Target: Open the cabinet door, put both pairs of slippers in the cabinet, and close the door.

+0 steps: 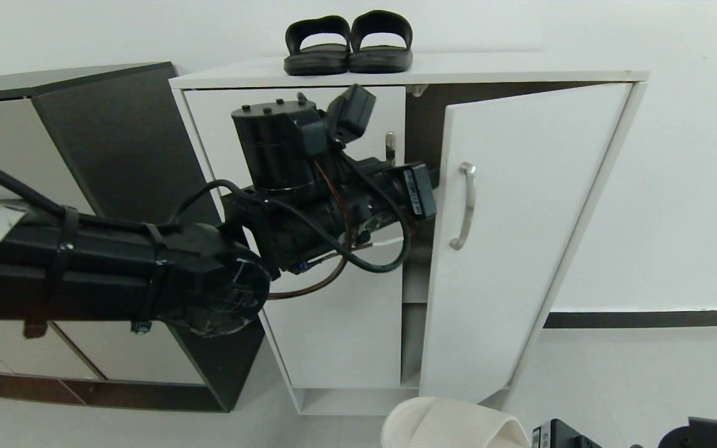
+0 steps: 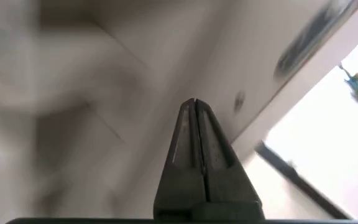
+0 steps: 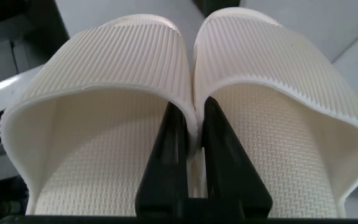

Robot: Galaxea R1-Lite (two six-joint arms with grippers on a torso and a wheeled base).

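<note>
Right tool [image 3: 193, 115] pinches the adjoining strap edges of the cream slippers [image 3: 104, 93], held low before the white cabinet [image 1: 333, 336]. Cabinet door [image 1: 520, 249] stands ajar. Left tool [image 2: 195, 109], pressed together, sits at the door gap. Black slippers [image 1: 347, 43] rest atop the cabinet.

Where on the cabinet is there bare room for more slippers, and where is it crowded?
Bare: cabinet top right of the black slippers; narrower strip on their left. Crowded: the open door's gap, where the left arm sits.
</note>
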